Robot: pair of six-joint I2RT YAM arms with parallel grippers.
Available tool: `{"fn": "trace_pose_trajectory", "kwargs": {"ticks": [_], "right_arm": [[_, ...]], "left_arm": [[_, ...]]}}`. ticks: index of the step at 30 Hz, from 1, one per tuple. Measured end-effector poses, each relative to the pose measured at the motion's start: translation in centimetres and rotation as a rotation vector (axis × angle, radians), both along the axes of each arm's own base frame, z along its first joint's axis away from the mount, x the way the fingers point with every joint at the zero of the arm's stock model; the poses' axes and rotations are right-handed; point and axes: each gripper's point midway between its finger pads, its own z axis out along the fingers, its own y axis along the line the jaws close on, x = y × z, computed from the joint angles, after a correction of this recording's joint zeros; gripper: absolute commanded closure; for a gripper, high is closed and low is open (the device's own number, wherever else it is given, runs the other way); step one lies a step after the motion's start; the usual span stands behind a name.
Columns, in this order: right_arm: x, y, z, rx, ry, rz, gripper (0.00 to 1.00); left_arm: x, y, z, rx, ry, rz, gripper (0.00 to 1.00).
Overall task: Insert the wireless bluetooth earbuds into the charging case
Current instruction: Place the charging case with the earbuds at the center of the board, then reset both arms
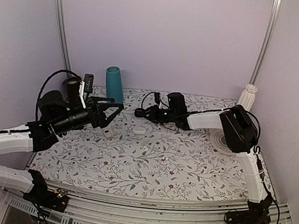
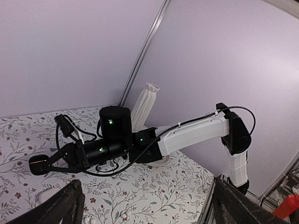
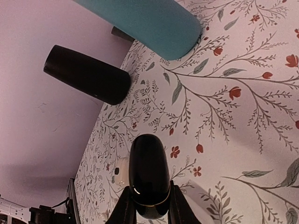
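The floral tabletop (image 1: 149,165) carries a teal cylinder (image 1: 114,85) and two white cases (image 1: 139,129).

Left claw (image 1: 113,116): jaws fully apart, empty, near the left-hand white case.

Right claw (image 3: 149,200): closed across the narrow sides of the charging case (image 3: 148,168), a glossy black rounded shell held clear of the tabletop, well apart from the left claw.

Expect a light, stiff, slippery shell. Grip the flanks below the lid seam, leaving the lid free.

Earbuds: small and white, lying on the tabletop.
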Motion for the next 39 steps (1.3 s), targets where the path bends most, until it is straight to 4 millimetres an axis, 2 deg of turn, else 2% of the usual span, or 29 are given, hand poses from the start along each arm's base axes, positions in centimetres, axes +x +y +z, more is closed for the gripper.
{"fn": "trace_pose_trajectory", "kwargs": {"ticks": [4, 8, 9, 14, 16, 22, 28, 32, 39], "right_arm": [[1.9, 0.1, -3.0, -0.031, 0.037, -0.019, 0.93], [2.8, 0.1, -5.4, -0.061, 0.070, -0.032, 0.83], [2.9, 0.1, -5.9, -0.069, 0.078, -0.036, 0.77], [3.6, 0.2, -6.2, -0.088, 0.085, -0.055, 0.50], [3.8, 0.2, -5.9, -0.093, 0.073, -0.061, 0.43], [4.2, -0.3, -6.3, -0.130, 0.067, -0.084, 0.29], [3.9, -1.3, -4.6, -0.172, 0.040, -0.100, 0.18], [2.7, -2.4, -2.3, -0.188, 0.015, -0.103, 0.12], [-0.5, -6.0, 4.9, -0.190, -0.101, -0.138, 0.03]], "left_arm": [[-0.1, 0.1, -0.2, 0.010, 0.007, -0.001, 0.04], [-0.2, 0.3, 0.1, 0.019, 0.004, 0.003, 0.04], [-0.2, 0.3, 0.3, 0.020, 0.001, 0.004, 0.04], [-0.4, 0.6, 1.0, 0.019, -0.017, 0.011, 0.04], [-0.4, 0.8, 1.2, 0.018, -0.022, 0.019, 0.04], [-0.3, 1.1, 1.1, 0.029, -0.019, 0.038, 0.04], [0.3, 1.6, 0.4, 0.035, 0.002, 0.069, 0.04], [0.7, 2.0, -0.6, 0.051, 0.020, 0.100, 0.04], [1.1, 2.4, -0.9, 0.076, 0.003, 0.132, 0.04]]}}
